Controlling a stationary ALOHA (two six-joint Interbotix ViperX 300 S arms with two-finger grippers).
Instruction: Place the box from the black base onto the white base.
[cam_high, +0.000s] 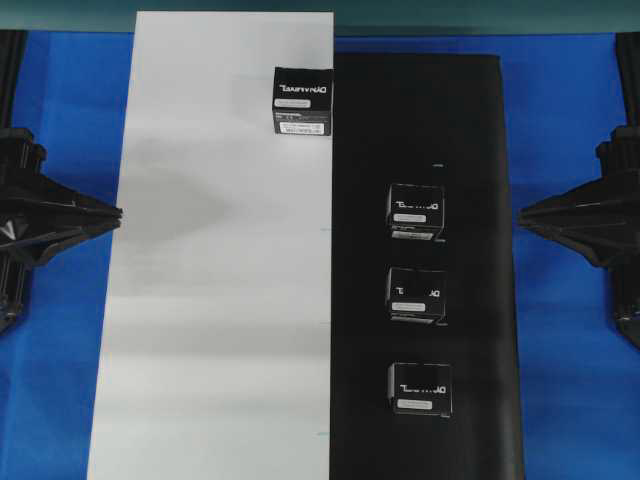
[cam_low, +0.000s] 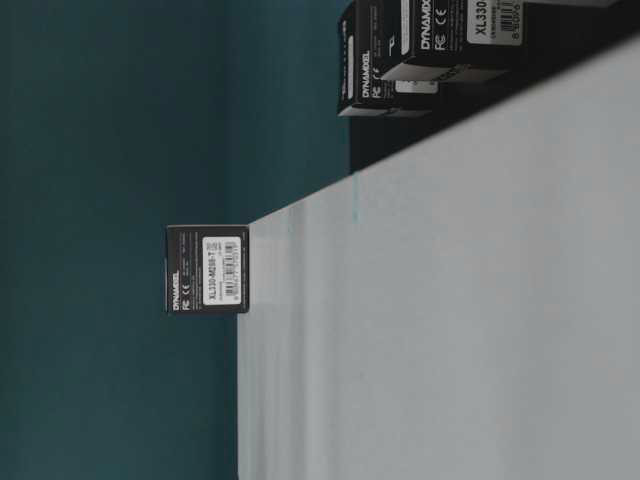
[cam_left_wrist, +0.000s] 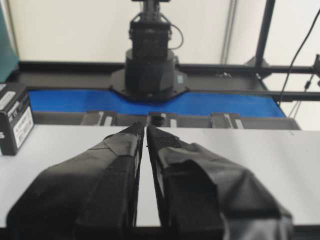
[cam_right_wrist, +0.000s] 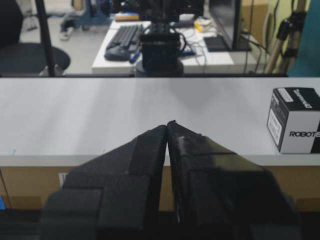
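Cardboard, small and black with white lettering, the box (cam_high: 303, 101) sits at the far right edge of the long white base (cam_high: 200, 300), beside the matte black base (cam_high: 470, 150) carrying three lookalike boxes (cam_high: 417, 297). Left gripper (cam_left_wrist: 145, 129) and right gripper (cam_right_wrist: 167, 125) are far apart, holding nothing.

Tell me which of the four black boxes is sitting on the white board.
The top box, at the white board's inner edge; the other three line the black board.

One box (cam_high: 302, 100) on white base (cam_high: 215, 300), three boxes (cam_high: 416, 297) on black base (cam_high: 480, 150)

Blue table (cam_high: 570, 120), teal backdrop (cam_low: 110, 120).
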